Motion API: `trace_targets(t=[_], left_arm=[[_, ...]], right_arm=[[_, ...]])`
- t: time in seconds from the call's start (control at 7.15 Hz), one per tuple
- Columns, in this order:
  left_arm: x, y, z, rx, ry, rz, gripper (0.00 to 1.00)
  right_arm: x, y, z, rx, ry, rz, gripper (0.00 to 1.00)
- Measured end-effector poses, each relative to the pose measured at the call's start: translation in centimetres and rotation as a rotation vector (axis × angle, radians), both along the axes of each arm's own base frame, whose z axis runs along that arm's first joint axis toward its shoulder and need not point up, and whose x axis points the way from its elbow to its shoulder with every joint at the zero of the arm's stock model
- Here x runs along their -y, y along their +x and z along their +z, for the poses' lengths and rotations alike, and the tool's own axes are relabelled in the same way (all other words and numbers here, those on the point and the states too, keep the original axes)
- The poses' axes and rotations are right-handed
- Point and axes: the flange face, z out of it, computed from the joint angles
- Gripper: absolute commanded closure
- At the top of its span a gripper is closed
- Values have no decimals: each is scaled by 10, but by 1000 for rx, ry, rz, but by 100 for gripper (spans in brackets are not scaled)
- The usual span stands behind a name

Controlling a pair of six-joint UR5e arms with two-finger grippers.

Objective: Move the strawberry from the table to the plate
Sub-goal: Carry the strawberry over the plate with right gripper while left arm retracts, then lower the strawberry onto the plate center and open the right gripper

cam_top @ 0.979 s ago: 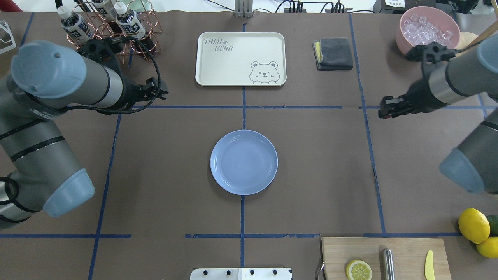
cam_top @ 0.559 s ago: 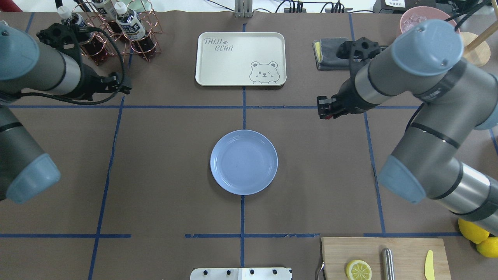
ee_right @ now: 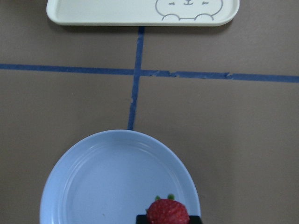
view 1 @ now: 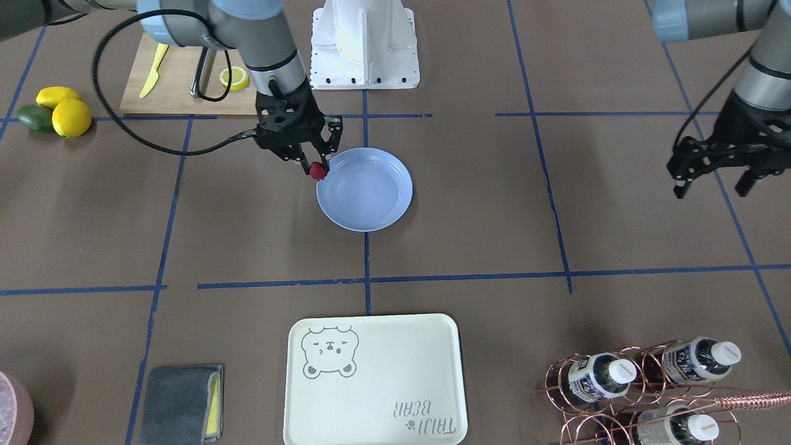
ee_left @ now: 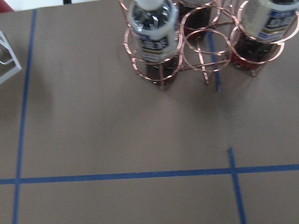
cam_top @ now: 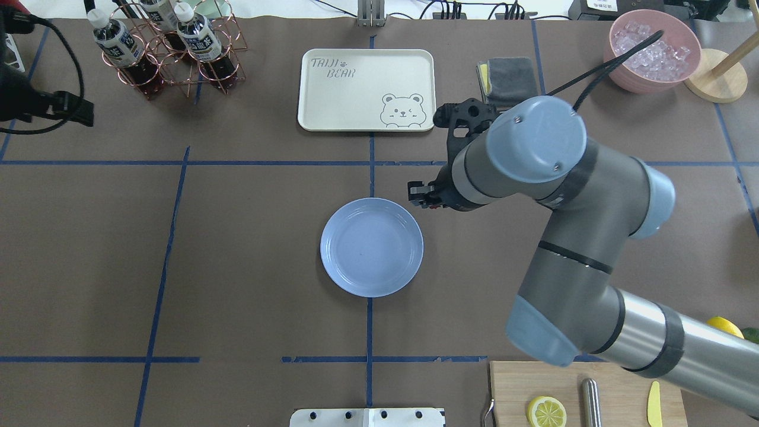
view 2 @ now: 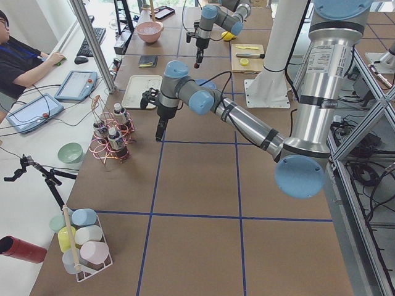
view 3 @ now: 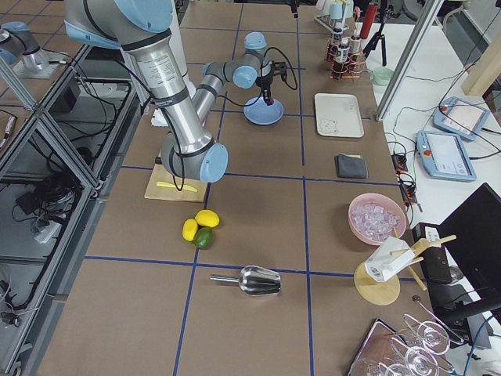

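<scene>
A small red strawberry is pinched in my right gripper, which is shut on it. It hangs well above the rim of the light-blue plate, on the plate's right side in the overhead view. The right wrist view has the strawberry at its bottom edge, over the plate. From overhead, the right gripper hovers beside the plate, well above the brown table. My left gripper hangs open with nothing in it, far off near the bottle rack.
A cream bear-print tray lies beyond the plate. A copper rack of bottles stands at the far left, with a grey cloth and a pink bowl of ice at the far right. Near the robot are a cutting board and lemons.
My right arm has swung in from the table's right side to the plate's right rim. The left arm has pulled back toward the left edge.
</scene>
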Motion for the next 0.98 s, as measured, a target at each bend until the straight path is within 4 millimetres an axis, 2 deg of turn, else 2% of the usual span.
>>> trace_targets(t=[0.14, 0.28, 0.42, 0.7, 0.98], left_arm=[[8, -29, 26, 45, 11, 33, 0], [14, -47, 45, 70, 14, 54, 0], [16, -55, 54, 82, 14, 63, 0], [14, -69, 67, 105, 19, 86, 0], [11, -79, 78, 120, 20, 101, 0]], right_arm=[[-12, -35, -5, -23, 19, 4, 100], [-17, -63, -9, -46, 29, 14, 100], [-16, -82, -9, -56, 36, 24, 100], [-7, -110, 4, -34, 55, 40, 100], [-5, -119, 14, -31, 59, 43, 100]])
